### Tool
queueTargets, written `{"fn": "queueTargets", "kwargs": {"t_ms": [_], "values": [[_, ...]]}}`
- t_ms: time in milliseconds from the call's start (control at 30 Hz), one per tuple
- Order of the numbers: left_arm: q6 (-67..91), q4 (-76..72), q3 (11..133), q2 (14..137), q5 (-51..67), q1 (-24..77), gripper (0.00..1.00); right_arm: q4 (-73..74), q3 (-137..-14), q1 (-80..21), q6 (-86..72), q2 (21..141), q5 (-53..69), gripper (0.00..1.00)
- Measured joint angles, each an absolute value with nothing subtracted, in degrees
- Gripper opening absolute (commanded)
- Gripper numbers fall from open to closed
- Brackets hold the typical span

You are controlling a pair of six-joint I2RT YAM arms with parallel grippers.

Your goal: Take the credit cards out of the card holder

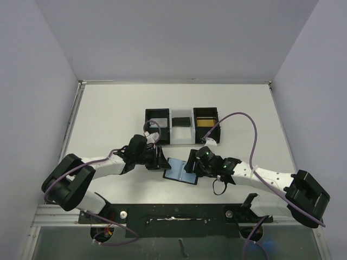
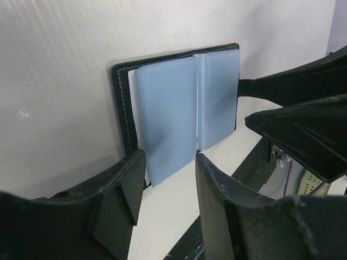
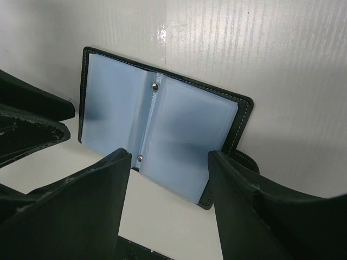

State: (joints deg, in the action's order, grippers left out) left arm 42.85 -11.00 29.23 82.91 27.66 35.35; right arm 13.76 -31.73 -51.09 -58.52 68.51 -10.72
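Closest to the lens, the left gripper (image 2: 169, 158) fills the bottom of its wrist view. Its two dark fingers are parted and frame the near end of a pale blue panel, with nothing clearly pinched between them. The right gripper (image 3: 169, 153) is likewise released, its fingers spread to either side of the holder's near edge and apparently not pressing on it. Both arms reach inward over the white table (image 1: 108, 119) and meet near its front middle. Farther back stand two black open-top boxes; the left one (image 1: 157, 120) shows pale grey inside, and the right one (image 1: 206, 122) shows a gold-tan patch (image 1: 204, 123) on its floor. I take that patch for one credit card already removed and dropped there, though the overhead view is too small to be sure. That would put the task roughly halfway, with the second card to be drawn out and carried off. The card holder (image 3: 162, 119) lies spread open and flat on the table between the two grippers, well in front of the boxes. It has a black cover with pale stitching along the rim and blue-grey translucent pockets facing up. In the left wrist view, one pale grey-blue panel (image 2: 168, 130) runs past the cover's near edge toward the left fingers. It may be the remaining card partly slid out, or only a loose sleeve; I cannot tell which. A little black closing tab (image 3: 246, 160) juts from the side by the right gripper, and two small metal studs (image 3: 156, 86) sit along the fold.
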Motion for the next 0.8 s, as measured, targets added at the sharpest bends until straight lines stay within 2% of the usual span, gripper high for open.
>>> {"fn": "queueTargets", "kwargs": {"t_ms": [100, 433, 800], "values": [[43.0, -12.1, 29.3, 84.3, 27.6, 36.1, 0.31, 12.3, -31.7, -51.1, -57.5, 69.5, -9.5, 0.58], [44.9, -14.1, 30.0, 88.2, 25.1, 37.2, 0.25, 7.2, -34.7, -51.0, -55.7, 79.2, -6.8, 0.54], [48.1, -21.7, 30.3, 92.2, 26.5, 40.4, 0.09, 2.7, -34.7, -50.2, -55.7, 81.4, -4.1, 0.44]]}}
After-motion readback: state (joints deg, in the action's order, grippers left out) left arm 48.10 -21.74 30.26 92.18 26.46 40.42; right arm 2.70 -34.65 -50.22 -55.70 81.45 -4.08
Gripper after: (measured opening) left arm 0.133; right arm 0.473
